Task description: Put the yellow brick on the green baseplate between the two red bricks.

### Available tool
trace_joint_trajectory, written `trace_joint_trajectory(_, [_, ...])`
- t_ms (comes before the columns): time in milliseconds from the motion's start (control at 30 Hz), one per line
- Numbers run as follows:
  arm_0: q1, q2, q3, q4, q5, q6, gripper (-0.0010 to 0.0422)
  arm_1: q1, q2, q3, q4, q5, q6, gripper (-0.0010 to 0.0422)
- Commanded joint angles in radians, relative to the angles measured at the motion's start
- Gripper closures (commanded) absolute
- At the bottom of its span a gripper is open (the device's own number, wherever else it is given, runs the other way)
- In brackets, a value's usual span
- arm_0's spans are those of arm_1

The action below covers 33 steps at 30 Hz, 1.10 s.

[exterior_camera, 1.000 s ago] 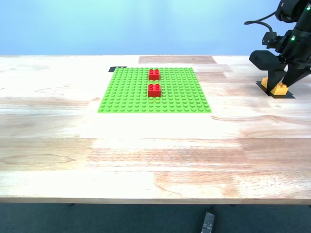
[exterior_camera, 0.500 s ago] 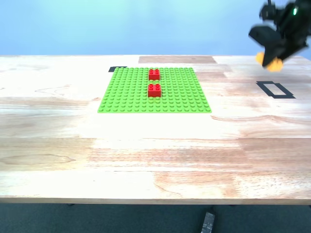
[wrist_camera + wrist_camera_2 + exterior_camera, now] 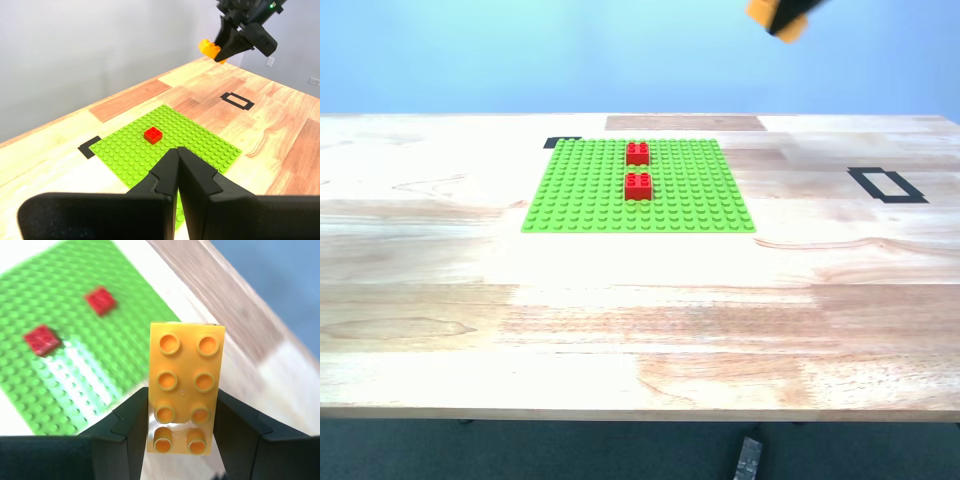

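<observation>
The wooden counter (image 3: 640, 330) is bare along its near edge in the exterior view. Farther back, about in the middle, lies the green baseplate (image 3: 580, 195), flat on the counter. Two red bricks sit on it in a line going away from the near edge. The near red brick (image 3: 638, 186) is around the middle of the plate. The far red brick (image 3: 637, 153) is close to the plate's far edge. There is a small gap of green studs between them.

A bit of black tape (image 3: 560, 142) peeks out at the plate's far corner on the exterior view's left. Toward the counter's edge on the exterior view's right there is a black tape box (image 3: 886, 184) stuck flat on the wood, with nothing in it.

My first tool (image 3: 177, 152) has its two black fingers pressed together with nothing in them. It looks over the green plate, and only one red brick shows from there.

The yellow brick (image 3: 185, 385) is up in the air, high over the far side of the counter, not touching anything. My second tool (image 3: 182, 427) is clamped on it, one black finger on each long side, with the studs facing the camera. In the exterior view only the brick's corner shows at the top edge.
</observation>
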<state>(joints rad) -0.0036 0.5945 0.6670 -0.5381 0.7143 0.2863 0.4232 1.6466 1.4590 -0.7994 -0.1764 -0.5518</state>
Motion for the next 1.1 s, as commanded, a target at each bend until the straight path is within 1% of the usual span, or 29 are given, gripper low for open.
trace_joint_trajectory(33, [0.000, 0.000, 0.014, 0.002, 0.000, -0.001, 0.0412, 0.068, 0.055, 0.046, -0.032, 0.005, -0.076, 0.0403])
trace_joint_trajectory(100, [0.000, 0.000, 0.020, 0.002, 0.000, -0.001, 0.0413, 0.111, 0.095, 0.075, -0.064, 0.016, -0.125, 0.0403])
trace_joint_trajectory(233, [0.000, 0.000, 0.027, 0.002, 0.000, -0.001, 0.0412, 0.188, 0.180, 0.108, -0.085, 0.111, -0.206, 0.0403])
trace_joint_trajectory(333, [0.000, 0.000, 0.026, 0.001, 0.000, 0.000, 0.0412, 0.224, 0.240, 0.133, -0.090, 0.133, -0.230, 0.0403])
trace_joint_trajectory(500, [0.000, 0.000, 0.026, -0.004, 0.000, 0.000, 0.0413, 0.257, 0.350, 0.212, -0.095, 0.132, -0.235, 0.0403])
trace_joint_trajectory(600, [0.000, 0.000, 0.026, -0.007, 0.000, 0.000, 0.0412, 0.272, 0.415, 0.275, -0.124, 0.132, -0.271, 0.0403])
trace_joint_trajectory(833, [0.000, 0.000, 0.026, -0.009, 0.001, 0.000, 0.0413, 0.278, 0.522, 0.399, -0.138, 0.132, -0.295, 0.0403])
trace_joint_trajectory(900, [0.000, 0.000, 0.026, -0.010, 0.000, 0.000, 0.0412, 0.279, 0.537, 0.411, -0.140, 0.131, -0.307, 0.0403])
trace_joint_trajectory(1000, [0.000, 0.000, 0.026, -0.009, 0.000, 0.001, 0.0412, 0.285, 0.556, 0.414, -0.154, 0.132, -0.358, 0.0403])
trace_joint_trajectory(1100, [0.000, 0.000, 0.026, -0.008, 0.000, 0.001, 0.0412, 0.286, 0.575, 0.413, -0.159, 0.132, -0.366, 0.0403])
